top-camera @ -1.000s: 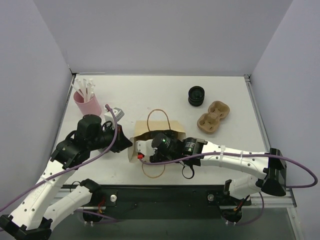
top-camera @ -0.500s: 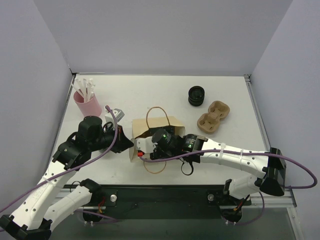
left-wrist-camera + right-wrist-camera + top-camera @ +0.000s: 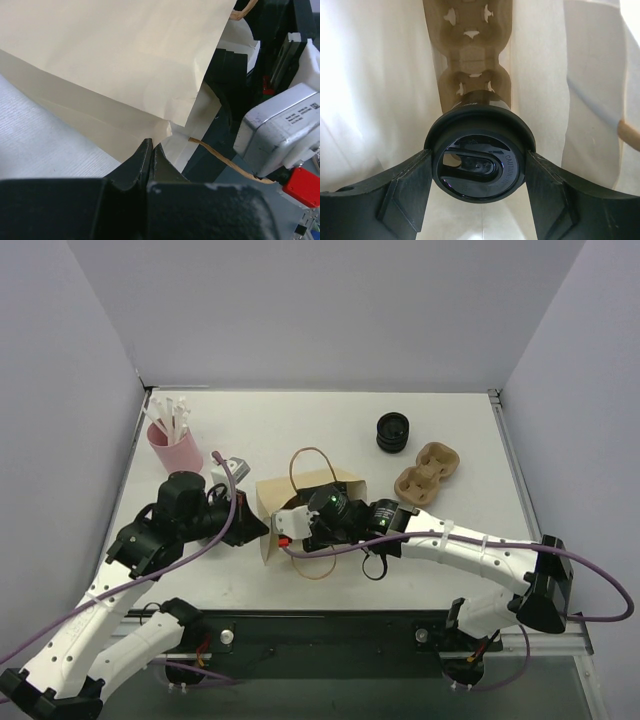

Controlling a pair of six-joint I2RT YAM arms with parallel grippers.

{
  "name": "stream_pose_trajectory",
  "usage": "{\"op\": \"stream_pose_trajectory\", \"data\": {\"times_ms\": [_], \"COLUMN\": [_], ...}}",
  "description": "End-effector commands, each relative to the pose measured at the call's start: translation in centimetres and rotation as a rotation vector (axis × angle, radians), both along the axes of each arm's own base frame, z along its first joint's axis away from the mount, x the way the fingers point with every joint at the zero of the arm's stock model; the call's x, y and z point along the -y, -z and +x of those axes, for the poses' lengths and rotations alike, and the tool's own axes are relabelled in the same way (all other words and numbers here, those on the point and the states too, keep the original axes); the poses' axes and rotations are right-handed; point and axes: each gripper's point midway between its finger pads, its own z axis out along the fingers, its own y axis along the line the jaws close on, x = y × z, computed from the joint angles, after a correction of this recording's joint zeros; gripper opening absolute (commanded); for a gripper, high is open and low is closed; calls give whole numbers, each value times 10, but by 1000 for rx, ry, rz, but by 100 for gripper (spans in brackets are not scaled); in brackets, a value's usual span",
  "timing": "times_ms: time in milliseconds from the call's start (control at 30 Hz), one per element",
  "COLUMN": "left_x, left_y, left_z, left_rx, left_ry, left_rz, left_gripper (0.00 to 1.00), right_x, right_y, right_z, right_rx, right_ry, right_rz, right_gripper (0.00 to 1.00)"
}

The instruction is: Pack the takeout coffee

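One bag (image 3: 272,502), one coffee cup (image 3: 479,160), two pulp carriers (image 3: 425,475), one pink cup (image 3: 178,450), one ring stack (image 3: 393,431).

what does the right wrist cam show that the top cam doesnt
Only the right wrist view: the coffee, held at its lid by the right gripper, inside the bag, with a pulp carrier deeper in the bag beyond it.

Only the top view: the left gripper at the bag's left edge, plus the pink cup, black rings and a second carrier out on the table.

Both: the bag, seen from inside in one and from above in the other.
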Motion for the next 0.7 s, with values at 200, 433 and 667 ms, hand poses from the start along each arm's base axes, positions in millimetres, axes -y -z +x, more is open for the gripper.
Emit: {"op": "stream_pose_trajectory", "data": {"times_ms": [200,433,667], "left_x": [6,8,6], "left_y": [-18,-21,-28], "left_z": [1,1,6], "left_rx": [43,41,40], "left_ry": [28,25,-12], "left_rz": [-42,-56,-63], "left_gripper": [0,0,0], "right_x": [-25,-18,-21], "right_y": [-36,-6,20], "right_z": [13,15,23], "right_rx": [58,41,57], "right_ry": [-79,-115,-138], "right_rz": [46,12,3], "right_gripper": [37,37,36]}}
